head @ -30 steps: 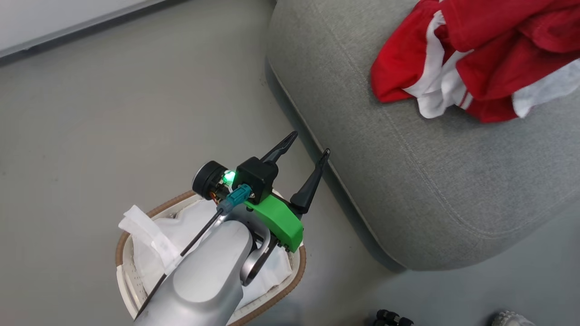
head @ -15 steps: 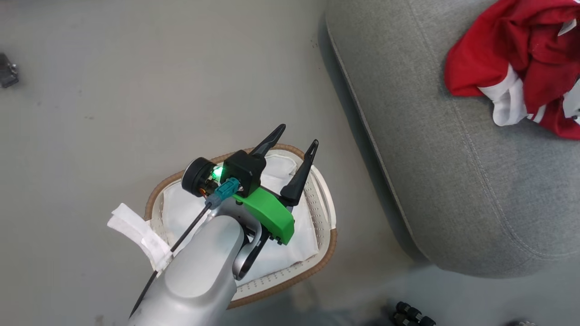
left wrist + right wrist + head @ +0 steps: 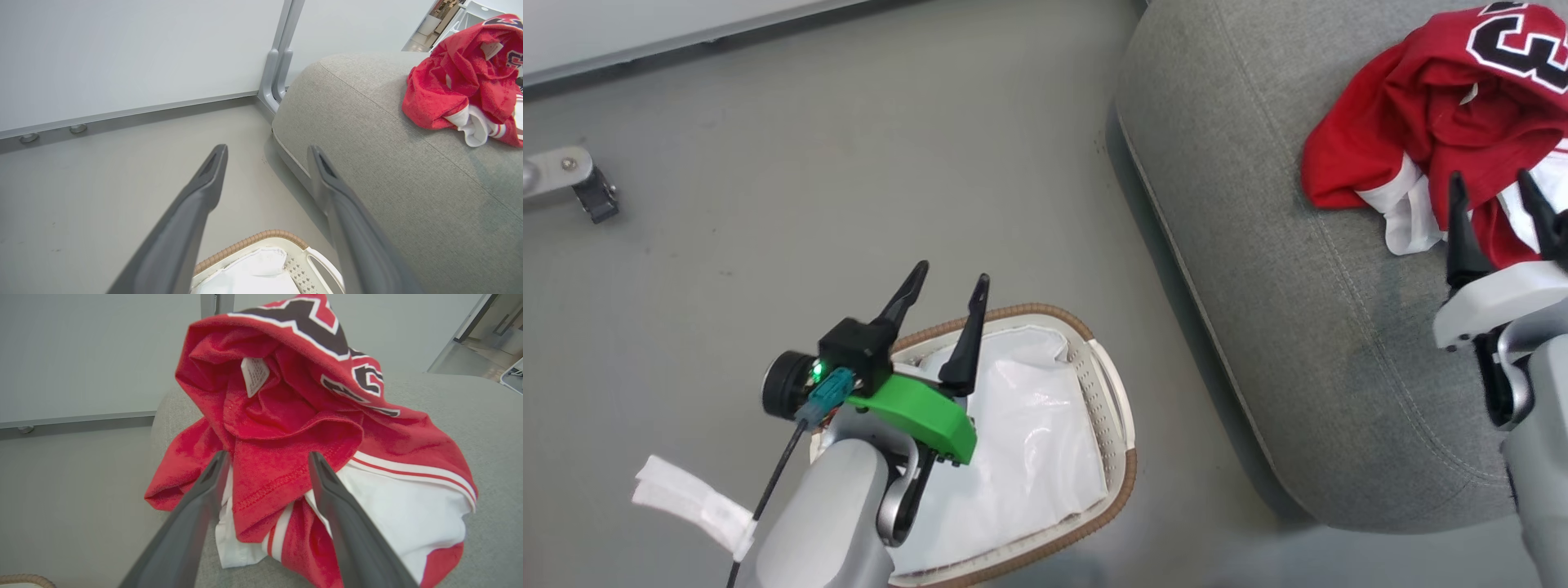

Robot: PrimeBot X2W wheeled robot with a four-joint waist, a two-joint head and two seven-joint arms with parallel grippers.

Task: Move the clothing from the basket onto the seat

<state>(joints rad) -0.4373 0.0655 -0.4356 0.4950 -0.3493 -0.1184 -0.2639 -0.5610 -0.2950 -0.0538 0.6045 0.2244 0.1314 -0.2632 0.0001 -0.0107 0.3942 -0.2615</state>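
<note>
Clothing (image 3: pixel 1421 114) lies in a crumpled red heap at the upper right of the head view, resting on the seat (image 3: pixel 1258 286), a big grey cushion that takes up the right side of the frame. Black-and-white numerals show at the top of the heap, and white trim and a white panel at its lower edge. The right gripper (image 3: pixel 1490 175) comes in from the right edge with its two dark fingers spread apart, their tips over the lower edge of the red cloth. In the right wrist view the same fingers (image 3: pixel 196 506) rise from the bottom with a clear gap between them; red fabric with a stitched hem and a white striped panel shows in that gap, and nothing is pinched. Whether the tips touch the cloth cannot be told. The basket (image 3: pixel 1123 457) stands on the grey floor (image 3: pixel 809 163) at the lower centre of the head view, just left of the seat's rounded corner but apart from it, with its brown rim and one white handle showing and a white liner (image 3: pixel 1029 457) rumpled inside. The left gripper (image 3: pixel 953 273) hangs over the basket's upper left rim, fingers wide apart and holding nothing. In the left wrist view its fingertips frame the floor and the seat's near corner, with the red heap at the upper right.
</note>
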